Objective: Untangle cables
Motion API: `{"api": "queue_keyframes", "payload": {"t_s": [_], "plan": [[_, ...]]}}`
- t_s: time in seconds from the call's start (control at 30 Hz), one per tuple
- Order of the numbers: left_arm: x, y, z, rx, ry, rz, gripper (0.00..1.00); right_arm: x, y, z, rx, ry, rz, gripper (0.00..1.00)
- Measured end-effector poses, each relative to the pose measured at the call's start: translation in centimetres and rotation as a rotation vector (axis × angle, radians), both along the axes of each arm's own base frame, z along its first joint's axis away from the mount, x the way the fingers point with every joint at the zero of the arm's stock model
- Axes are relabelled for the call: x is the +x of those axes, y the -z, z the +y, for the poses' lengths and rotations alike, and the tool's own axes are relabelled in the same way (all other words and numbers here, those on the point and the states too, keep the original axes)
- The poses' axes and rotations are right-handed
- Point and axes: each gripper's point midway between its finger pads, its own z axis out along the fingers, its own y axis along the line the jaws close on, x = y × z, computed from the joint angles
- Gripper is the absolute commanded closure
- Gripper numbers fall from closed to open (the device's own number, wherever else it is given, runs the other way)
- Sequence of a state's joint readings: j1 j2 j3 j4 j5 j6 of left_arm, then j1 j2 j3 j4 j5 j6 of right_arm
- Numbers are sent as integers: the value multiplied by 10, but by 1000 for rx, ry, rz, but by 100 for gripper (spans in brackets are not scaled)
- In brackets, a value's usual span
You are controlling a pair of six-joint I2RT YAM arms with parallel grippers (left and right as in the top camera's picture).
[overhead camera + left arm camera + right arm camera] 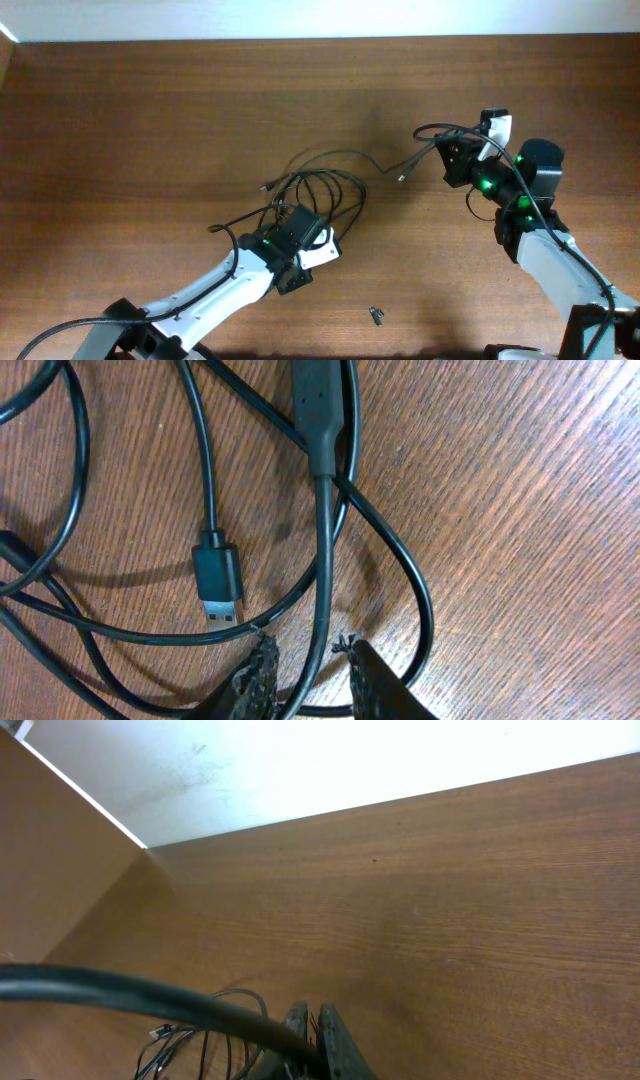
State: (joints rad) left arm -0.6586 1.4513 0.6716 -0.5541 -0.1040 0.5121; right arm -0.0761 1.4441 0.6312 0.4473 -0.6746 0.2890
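Right gripper point(312, 1025): fingers pressed together, pinching a thin black cable strand point(120, 992), lower middle of its wrist view.
Left gripper point(308, 652): fingers spread, straddling one strand without clamping it.
Looped black cable bundle point(320, 195): lay at the overhead centre on the brown wooden table point(150, 100).
Risk: a pull could tighten the crossings or drag the whole bundle, since nothing pinned it.
Unclear: which strand crossed over which; the small dark piece point(377, 316) was unidentifiable.

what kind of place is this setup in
Likely a robot lab workbench: a brown wood-grain tabletop, a plain white wall behind it, and thin black cables tangled for a handling exercise.
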Motion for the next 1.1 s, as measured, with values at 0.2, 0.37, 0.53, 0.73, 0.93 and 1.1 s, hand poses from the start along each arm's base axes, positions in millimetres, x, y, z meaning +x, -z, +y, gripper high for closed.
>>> {"api": "queue_keyframes", "payload": {"t_s": [0.2, 0.37, 0.53, 0.73, 0.93, 1.1], "plan": [[2, 1, -2, -11, 1, -14, 100, 0, 1, 0, 0, 0, 6, 96], [5, 0, 1, 4, -5, -27, 100, 0, 1, 0, 0, 0, 5, 96], [13, -5, 10, 50, -23, -79, 100, 2, -6, 0, 4, 3, -26, 96], [44, -93, -10, -137, -45, -345, 100, 8, -24, -2, 71, 31, -65, 96], [45, -204, -9, -392, -71, -663, 100, 16, -25, -13, 129, 128, -25, 96], [56, -252, 31, -426, -212, -853, 100, 23, -23, -28, 115, 228, -27, 96]]}}
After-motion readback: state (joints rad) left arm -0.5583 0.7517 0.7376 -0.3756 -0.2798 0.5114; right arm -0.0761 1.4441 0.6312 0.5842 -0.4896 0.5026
